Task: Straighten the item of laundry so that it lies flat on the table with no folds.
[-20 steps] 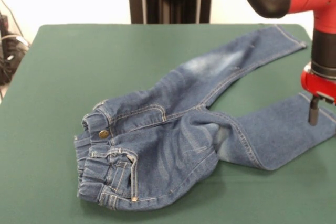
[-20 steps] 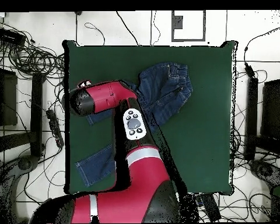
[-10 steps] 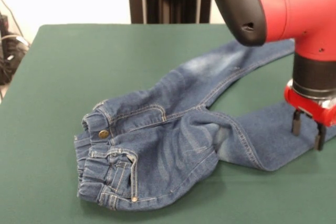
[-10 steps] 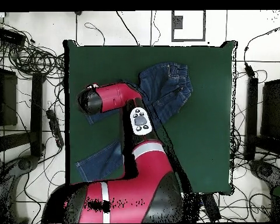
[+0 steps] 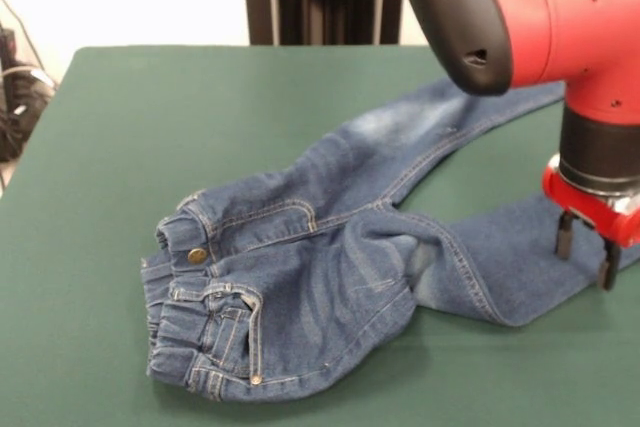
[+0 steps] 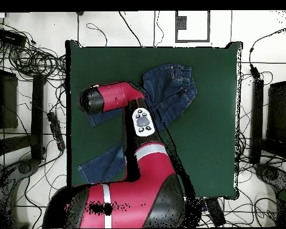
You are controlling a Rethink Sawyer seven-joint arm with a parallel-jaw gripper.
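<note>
The jeans (image 5: pixel 330 257) lie on the dark green worktop (image 5: pixel 150 127), reaching away from the jaws (image 5: pixel 586 255): the nearer leg runs straight under the fingertips (image 5: pixel 565 239), the other leg angles off behind them toward the worktop's far edge, and the bunched waistband with its brass button (image 5: pixel 197 256) sits well apart at the opposite end. In the overhead view the jeans (image 6: pixel 169 89) show partly under the red arm (image 6: pixel 112 98), with one leg end poking out beside the arm's body.

Denim this small should be light and soft, limp enough to drag yet thick enough to keep creases; the seat is humped and the waistband crumpled, so folds remain. A good hold would likely be a leg cuff or the waistband edge, pinching one layer and pulling outward; the hem beside the jaws is the closest option.

The jaws stand wide open, two dark fingers spread, empty, hanging just over the nearer leg close to its cuff; whether they touch the cloth I cannot tell.

Against the picture half a second ago, the arm has hardly moved, only a slight shift, and the jeans lie unchanged.
</note>
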